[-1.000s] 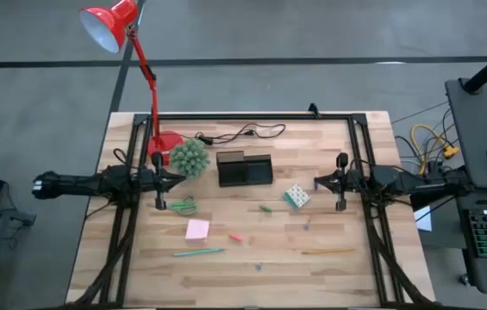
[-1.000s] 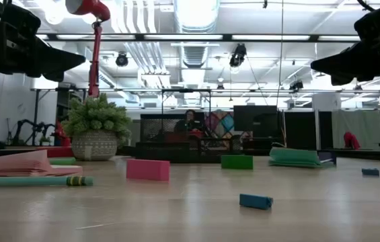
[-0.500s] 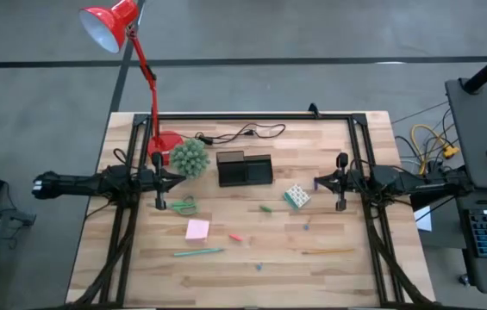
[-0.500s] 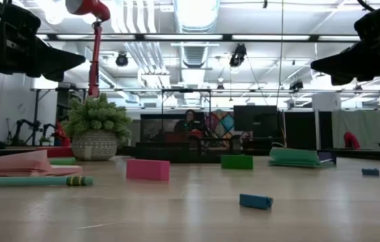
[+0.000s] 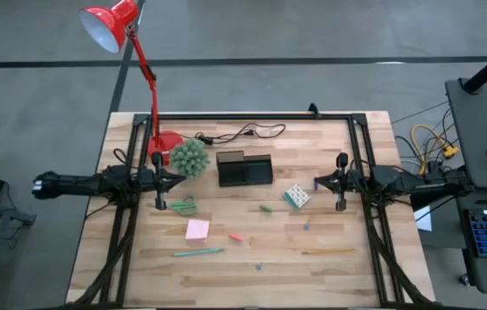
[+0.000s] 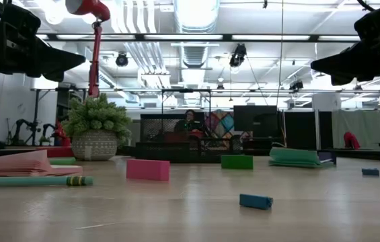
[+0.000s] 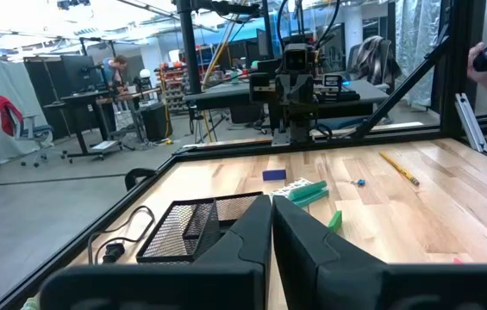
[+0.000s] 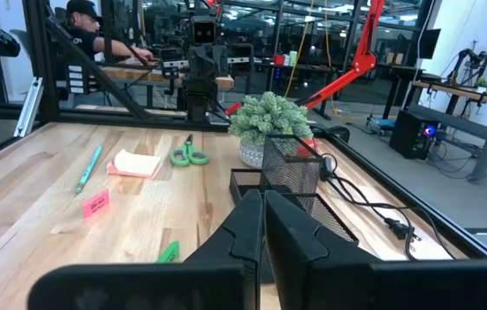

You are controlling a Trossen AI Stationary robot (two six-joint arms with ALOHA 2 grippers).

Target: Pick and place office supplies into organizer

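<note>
Arms: two, each parked at a side edge of the table, well apart from the supplies.
Left gripper (image 5: 159,203): at the left edge, just beside the green-handled scissors; fingers (image 7: 247,241) pressed together, holding nothing.
Plant: one spiky green ball plant (image 5: 188,158) in a pot, between the lamp base and the organizer.
Lamp: one red desk lamp (image 5: 109,26), its round base on the back left of the table.
Scissors: one pair, green-handled scissors (image 5: 184,207), left of centre.
Sticky notes: one pink sticky-note pad (image 5: 197,229), just nearer the front than the scissors.
Pen: one slim green pen (image 5: 198,252), near the front edge below the pad.
Organizer: one black mesh organizer (image 5: 245,169), back centre, right of the plant; apart from all the supplies.
Cable: one black cable (image 5: 243,133) behind the organizer.
Small bits: one red bit (image 5: 235,237), one green bit (image 5: 265,207), two bluish bits (image 5: 306,227) scattered in the middle.
Block: one white-green patterned block (image 5: 296,196), right of centre.
Stick: one thin yellowish stick (image 5: 327,251), front right.
Right gripper (image 5: 340,205): at the right edge, near the patterned block; fingers (image 8: 243,220) closed, empty.
Surface: pale wooden table (image 5: 346,275) with a black frame.
Room: workshop with desks and equipment; one person (image 6: 188,122) sits far behind the table.
</note>
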